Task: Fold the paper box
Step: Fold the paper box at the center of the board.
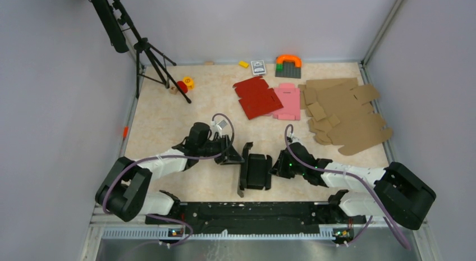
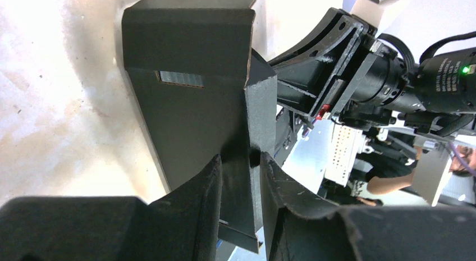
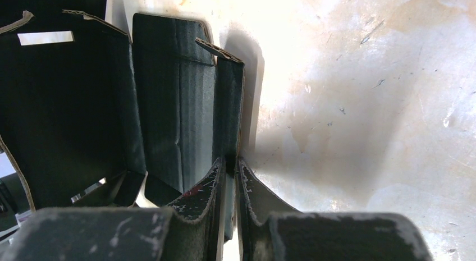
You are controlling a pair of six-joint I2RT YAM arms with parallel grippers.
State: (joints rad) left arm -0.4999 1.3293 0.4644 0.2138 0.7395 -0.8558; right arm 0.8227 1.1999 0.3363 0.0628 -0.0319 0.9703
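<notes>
A black box (image 1: 255,171), half folded with its side walls standing, sits on the table (image 1: 168,120) at the near edge, midway between the two arms. The left claw (image 1: 231,155) meets it from the left and is part open around an upright wall, one finger on each side. The right claw (image 1: 279,163) meets it from the right, pinched tight on the thin right-hand wall. Farther back lie a red blank (image 1: 255,97), a pink blank (image 1: 287,101) touching its right side, and a heap of brown blanks (image 1: 342,112) — all well apart from the box.

The likeliest trouble is the arms pulling against each other and tearing or creasing the thin card. A wall could also slip from a pinch and spring back flat, and a leaning wall could make a tab miss the slot (image 2: 179,78).

From above, the black box blurs into the black claws and the dark rail (image 1: 247,213), so its near end and flaps are hard to separate. The left wrist view cuts off the straddled wall's lower edge behind the fingers — how far it reaches between them cannot be told. In the right wrist view the box floor is mostly shadow.
</notes>
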